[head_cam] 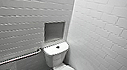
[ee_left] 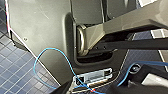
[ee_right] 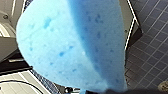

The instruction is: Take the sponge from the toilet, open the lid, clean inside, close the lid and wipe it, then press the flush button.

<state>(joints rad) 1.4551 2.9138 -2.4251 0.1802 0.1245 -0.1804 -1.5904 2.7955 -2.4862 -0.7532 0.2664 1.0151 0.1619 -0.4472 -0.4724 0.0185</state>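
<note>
First, from the head, the toilet (head_cam: 58, 62) stands in a corner of white tiled walls (head_cam: 110, 33) with its lid down and its bowl cut off by the picture's edge. The flush button (head_cam: 57, 47) is a dark dot on the tank top. A recess (head_cam: 53, 31) sits in the wall above the tank, and a grab bar (head_cam: 17, 58) runs along that wall. How far all this lies from either claw cannot be told.

Next, from the left wrist, the left claw (ee_left: 98, 90) is only dark shapes at the edge, and I cannot tell whether it is wide or narrow. Beyond it is the robot's dark shell (ee_left: 42, 30), crossed by a thin blue cable (ee_left: 50, 50), with dark blue floor tiles (ee_left: 15, 72) beside it.

Last, from the right wrist, the right claw (ee_right: 130, 91) grips the sponge (ee_right: 70, 47). The sponge is bowed and so close that it hides most of the claw. The floor tiles lie well beyond it.
</note>
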